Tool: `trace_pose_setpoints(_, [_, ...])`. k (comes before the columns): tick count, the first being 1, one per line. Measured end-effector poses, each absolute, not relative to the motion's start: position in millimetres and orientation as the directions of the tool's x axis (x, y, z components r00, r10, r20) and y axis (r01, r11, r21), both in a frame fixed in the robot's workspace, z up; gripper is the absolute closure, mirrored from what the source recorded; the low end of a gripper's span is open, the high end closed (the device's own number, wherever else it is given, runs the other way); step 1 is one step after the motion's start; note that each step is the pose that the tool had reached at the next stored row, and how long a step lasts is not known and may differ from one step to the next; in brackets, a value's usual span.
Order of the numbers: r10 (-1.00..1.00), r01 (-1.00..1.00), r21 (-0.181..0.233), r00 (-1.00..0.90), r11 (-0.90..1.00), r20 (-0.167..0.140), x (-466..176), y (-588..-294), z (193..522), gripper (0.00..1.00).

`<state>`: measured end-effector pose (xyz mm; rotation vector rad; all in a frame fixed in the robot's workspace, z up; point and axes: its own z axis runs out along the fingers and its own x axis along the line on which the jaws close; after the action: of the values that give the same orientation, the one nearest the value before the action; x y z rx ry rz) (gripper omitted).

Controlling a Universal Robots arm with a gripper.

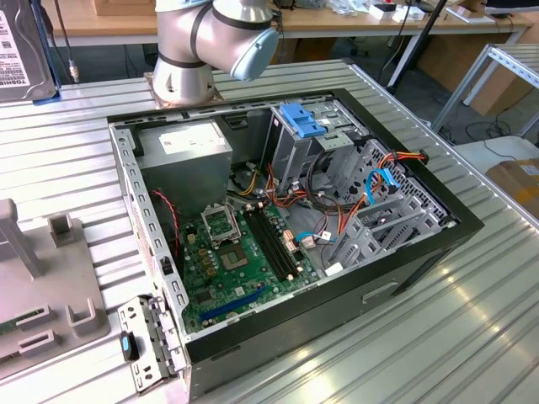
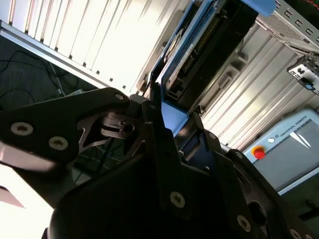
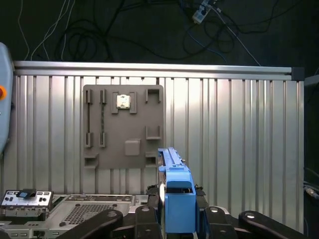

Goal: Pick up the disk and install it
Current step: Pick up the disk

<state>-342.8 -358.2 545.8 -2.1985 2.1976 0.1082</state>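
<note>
Disk: at the far upper corner on the exterior view's left, off the table surface, white label facing the camera, 1 blue rail along its visible side. It is well apart from the open computer case.

In both wrist views the disk is seen edge-on, blue rail toward the camera, and sits between the 2 black fingers. The gripper is pinching the disk, 1 finger against each broad face.

Arm: base bolted at the far side of the case.

Below the held disk, in the first wrist view: ribbed aluminium table and a flat grey fixture plate with small slots and blocks.

Case lies on its side, lid off. Inside: grey power supply with white sticker, green motherboard, blue bracket on top of the grey drive cage, loose orange, red and black cables.

Teach pendant with red button lies beyond the table edge.
</note>
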Motion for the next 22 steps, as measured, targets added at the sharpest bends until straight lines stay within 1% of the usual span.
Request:
trace_pose_setpoints(7, [-0.997, -1.0, 0.027, 0.0, -0.001, -0.071, -342.3, -358.1, 545.8, 0.64])
trace_pose_setpoints(22, [-0.997, -1.0, 0.027, -0.001, -0.001, -0.071, -291.5, -358.1, 545.8, 0.64])
